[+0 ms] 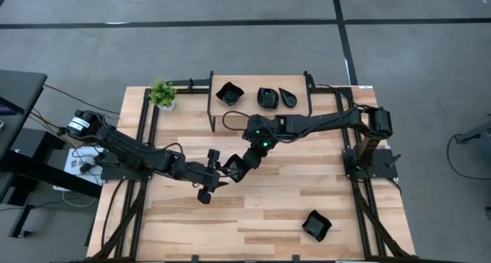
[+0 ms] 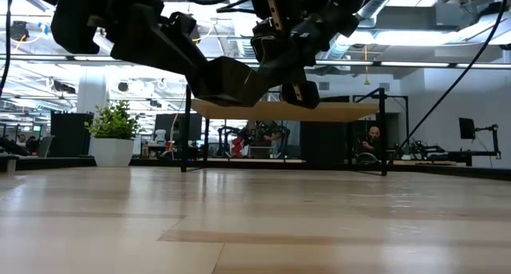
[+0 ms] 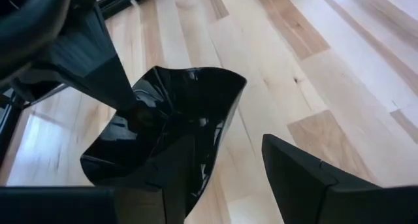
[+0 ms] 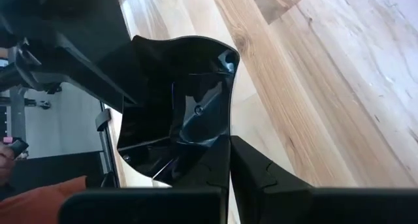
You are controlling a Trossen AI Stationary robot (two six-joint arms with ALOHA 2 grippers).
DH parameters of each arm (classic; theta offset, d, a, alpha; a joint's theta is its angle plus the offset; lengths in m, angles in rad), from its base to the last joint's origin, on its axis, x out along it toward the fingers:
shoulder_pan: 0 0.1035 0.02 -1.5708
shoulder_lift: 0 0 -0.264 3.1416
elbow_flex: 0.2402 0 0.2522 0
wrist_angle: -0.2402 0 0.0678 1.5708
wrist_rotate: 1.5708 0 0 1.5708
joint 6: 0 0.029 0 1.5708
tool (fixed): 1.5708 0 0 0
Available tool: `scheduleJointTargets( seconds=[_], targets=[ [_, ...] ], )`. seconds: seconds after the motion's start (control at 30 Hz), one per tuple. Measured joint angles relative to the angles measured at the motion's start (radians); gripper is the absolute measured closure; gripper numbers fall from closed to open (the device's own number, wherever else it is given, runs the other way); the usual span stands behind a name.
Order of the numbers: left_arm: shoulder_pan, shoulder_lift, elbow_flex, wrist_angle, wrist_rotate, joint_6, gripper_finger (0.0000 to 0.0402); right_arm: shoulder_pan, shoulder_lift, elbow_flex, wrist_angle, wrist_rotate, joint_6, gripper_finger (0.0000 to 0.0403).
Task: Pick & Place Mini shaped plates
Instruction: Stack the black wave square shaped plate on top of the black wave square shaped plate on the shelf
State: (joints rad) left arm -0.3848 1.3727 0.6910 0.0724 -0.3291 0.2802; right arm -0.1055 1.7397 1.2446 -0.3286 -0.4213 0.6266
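Observation:
A squarish glossy black mini plate with a wavy rim (image 1: 230,169) hangs in the air above the table's middle, between both grippers. My right gripper (image 4: 228,165) is shut on it. My left gripper (image 3: 241,178) is open and comes from the table's left. One of its fingers (image 3: 173,178) stands in front of the plate (image 3: 176,113), the other stands apart. Three more black plates (image 1: 229,93) (image 1: 267,98) (image 1: 288,98) rest on a raised wooden shelf at the far edge. Another (image 1: 316,225) rests near the near right corner. My right gripper pinches the plate's wavy rim (image 4: 225,129) between its two fingers, slanting in from the far right side. The plate (image 2: 231,76) is lifted clear of the table and tilted. My left gripper is open at the plate's other side; whether its finger touches the plate, I cannot tell.
A small green potted plant (image 1: 162,94) stands at the far left corner. Black frame rails (image 1: 211,102) rise along the far edge and run along both sides. Bare wood (image 1: 253,217) lies beneath and in front of the grippers.

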Motion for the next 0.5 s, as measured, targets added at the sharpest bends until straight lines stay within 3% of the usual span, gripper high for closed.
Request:
scheduleJointTargets(
  seconds=[0.5],
  targets=[
    [0.007, -0.004, 0.0, 0.0, -0.003, 0.011, 0.022, 0.0, 0.0, 0.0, 0.012, 0.0, 0.0, 0.0403]
  ],
)
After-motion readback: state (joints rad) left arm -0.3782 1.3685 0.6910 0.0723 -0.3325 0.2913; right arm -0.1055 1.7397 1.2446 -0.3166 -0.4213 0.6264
